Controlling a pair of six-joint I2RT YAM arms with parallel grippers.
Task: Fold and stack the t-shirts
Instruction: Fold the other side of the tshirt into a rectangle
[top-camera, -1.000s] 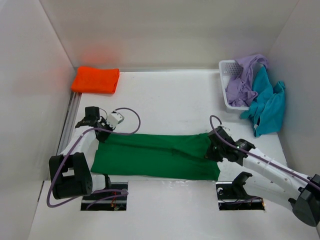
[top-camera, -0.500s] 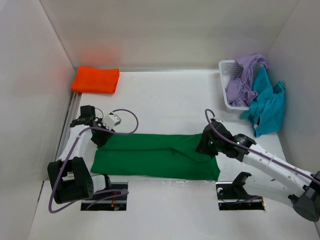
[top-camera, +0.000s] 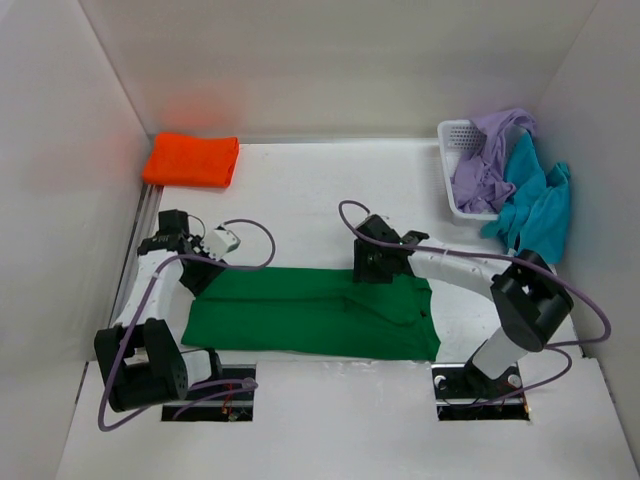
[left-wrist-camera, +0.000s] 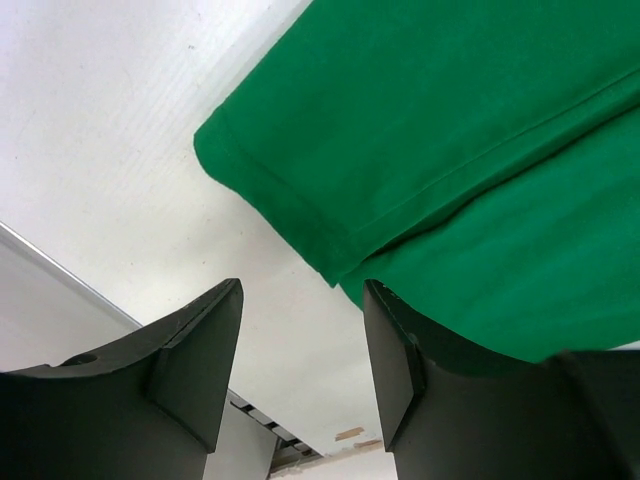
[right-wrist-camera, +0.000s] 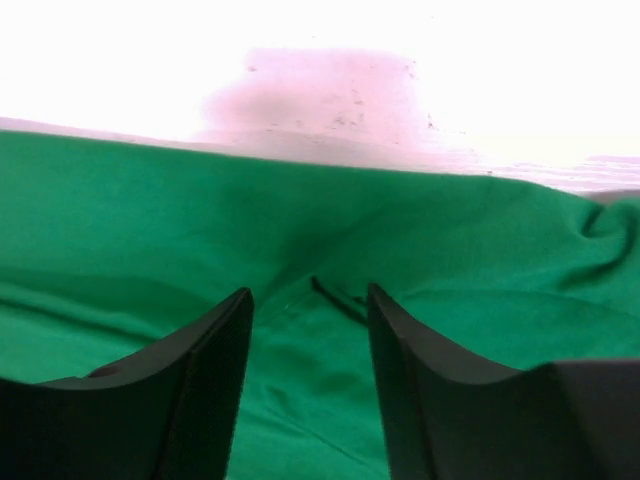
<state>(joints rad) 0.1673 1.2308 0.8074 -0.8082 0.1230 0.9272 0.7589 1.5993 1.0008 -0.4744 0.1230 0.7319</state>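
The green shirt (top-camera: 310, 315) is lying flat on the table (top-camera: 320, 190), stretching between both grippers. The left gripper (left-wrist-camera: 302, 295) is holding its fingers apart, gripping nothing, with the shirt's corner just ahead of them. The right gripper (right-wrist-camera: 308, 295) is also standing open, over the shirt's far edge. The folded orange shirt (top-camera: 192, 159) is sitting well beyond the left gripper.
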